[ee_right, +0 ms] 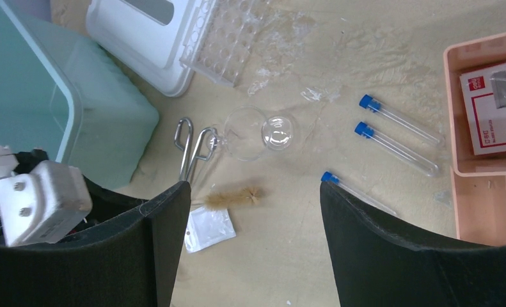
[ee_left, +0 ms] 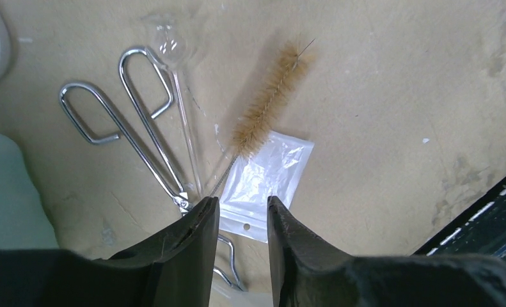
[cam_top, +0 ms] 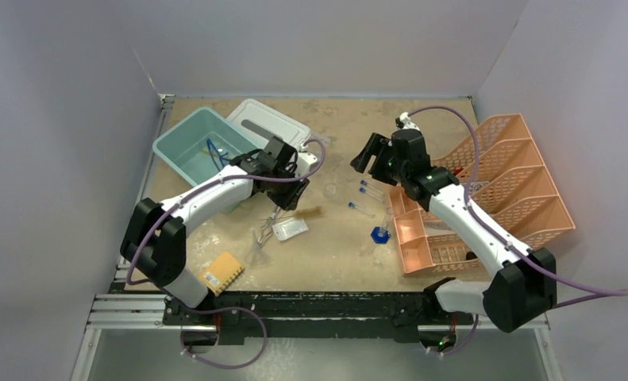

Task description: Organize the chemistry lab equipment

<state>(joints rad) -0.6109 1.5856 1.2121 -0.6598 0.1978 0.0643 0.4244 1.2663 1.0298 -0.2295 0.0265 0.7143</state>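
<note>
Hovering the left gripper [ee_left: 243,206], jaws barely apart and empty, over the white packet [ee_left: 269,179], we likely must widen and descend; the right gripper [ee_right: 255,198] gapes empty.

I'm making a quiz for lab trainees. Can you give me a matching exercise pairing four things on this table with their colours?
Things:
1 test tube caps
2 bristle brush
3 open bin
4 compartment organiser

Colours:
A peach
B teal
C blue
D tan

Pairs: 1-C, 2-D, 3-B, 4-A.
</note>
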